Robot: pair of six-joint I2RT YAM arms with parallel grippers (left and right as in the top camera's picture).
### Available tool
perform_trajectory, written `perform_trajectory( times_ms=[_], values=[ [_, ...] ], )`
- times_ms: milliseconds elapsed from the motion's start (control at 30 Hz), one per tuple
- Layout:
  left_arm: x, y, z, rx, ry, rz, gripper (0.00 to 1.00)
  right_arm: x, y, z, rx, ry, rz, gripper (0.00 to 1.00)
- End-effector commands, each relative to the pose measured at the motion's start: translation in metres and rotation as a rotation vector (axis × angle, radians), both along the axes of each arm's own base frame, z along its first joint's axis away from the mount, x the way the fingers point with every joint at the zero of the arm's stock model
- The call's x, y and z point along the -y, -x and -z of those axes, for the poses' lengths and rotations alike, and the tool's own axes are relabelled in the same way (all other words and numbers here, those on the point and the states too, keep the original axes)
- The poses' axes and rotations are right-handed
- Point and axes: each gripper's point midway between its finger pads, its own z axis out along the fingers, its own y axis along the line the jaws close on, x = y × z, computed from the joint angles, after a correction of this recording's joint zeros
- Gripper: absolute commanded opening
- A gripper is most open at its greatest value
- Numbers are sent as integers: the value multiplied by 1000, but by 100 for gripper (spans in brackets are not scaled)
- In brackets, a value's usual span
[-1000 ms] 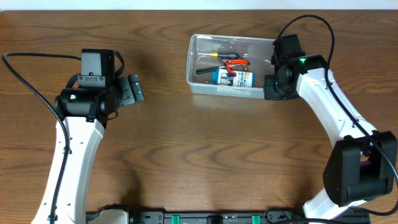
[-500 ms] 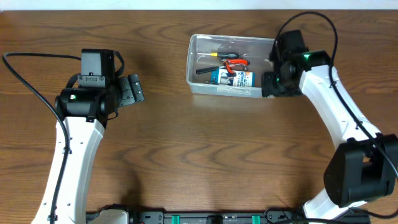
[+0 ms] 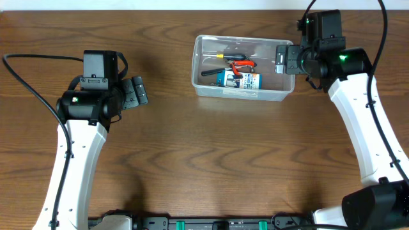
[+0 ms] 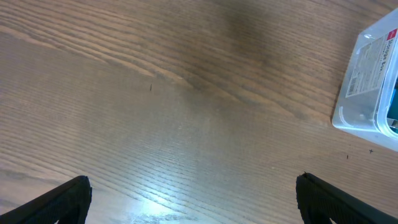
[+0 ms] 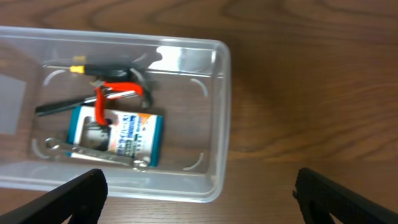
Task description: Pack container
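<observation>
The container [image 3: 197, 64], a clear rectangular tub, sits at the back middle of the table. Inside lie a blue-and-white box [image 3: 238, 80], red-handled pliers [image 3: 241, 63] and a dark screwdriver [image 3: 214, 71]. My right gripper [image 3: 285, 59] hangs open above the tub's right end, holding nothing. In the right wrist view the tub's right wall [image 5: 222, 124], the box [image 5: 118, 134], the pliers [image 5: 109, 96] and a metal wrench [image 5: 93, 155] show below my open right gripper [image 5: 199, 199]. My left gripper [image 3: 136, 93] stands open over bare wood, left of the tub.
The left wrist view shows bare wood under my left gripper [image 4: 193, 202], with the tub's labelled left end [image 4: 365, 81] at the right edge. Black cables trail from both arms. The table's back edge runs just behind the tub.
My right gripper has opened, let go of the tub's right end and risen back towards the far right. The left arm has not moved.
</observation>
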Motion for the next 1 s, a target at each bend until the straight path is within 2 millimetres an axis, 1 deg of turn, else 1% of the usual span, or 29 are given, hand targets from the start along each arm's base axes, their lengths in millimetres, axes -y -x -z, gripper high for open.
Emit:
perform_trajectory(
  times_ms=[0, 667, 733, 833, 967],
  values=[
    [-4, -1, -4, 9, -10, -17, 98, 12, -1, -5, 9, 48, 36, 99],
    [-4, -1, -4, 9, -10, -17, 98, 12, 0, -4, 7, 49, 36, 99],
    [-4, -1, -4, 9, -10, -17, 98, 11, 2, -12, 26, 45, 32, 99],
    [-4, -1, -4, 9, -10, -17, 98, 2, 14, -38, 86, 33, 8, 99],
    [-4, -1, -4, 9, -10, -17, 98, -10, 42, -94, 228, 0, -33, 99]
  ],
)
